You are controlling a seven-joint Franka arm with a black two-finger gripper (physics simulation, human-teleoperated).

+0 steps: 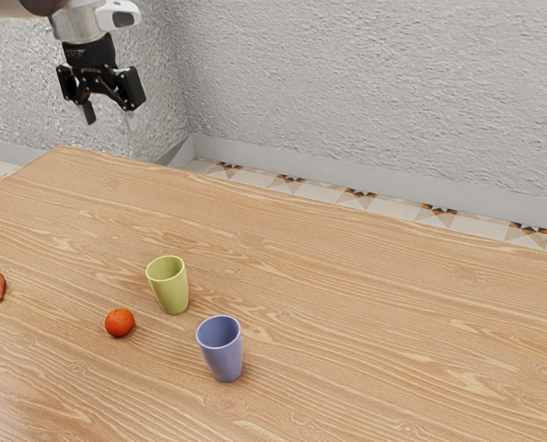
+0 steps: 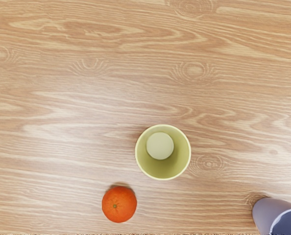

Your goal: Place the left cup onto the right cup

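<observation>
Claw (image 1: 110, 108) hangs released, high above the counter (image 1: 375, 295). Green cup (image 1: 168, 284) stands upright, rim clear, apart from purple cup (image 1: 220, 347) and orange (image 1: 120, 322); bare wood surrounds them.

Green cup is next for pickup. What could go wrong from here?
The orange lies close beside the green cup, so a finger of the open gripper coming down on that side might set it rolling. The purple cup stands upright and loose nearby; carrying the green cup across low, or lowering it off-centre, could tip it over.
</observation>
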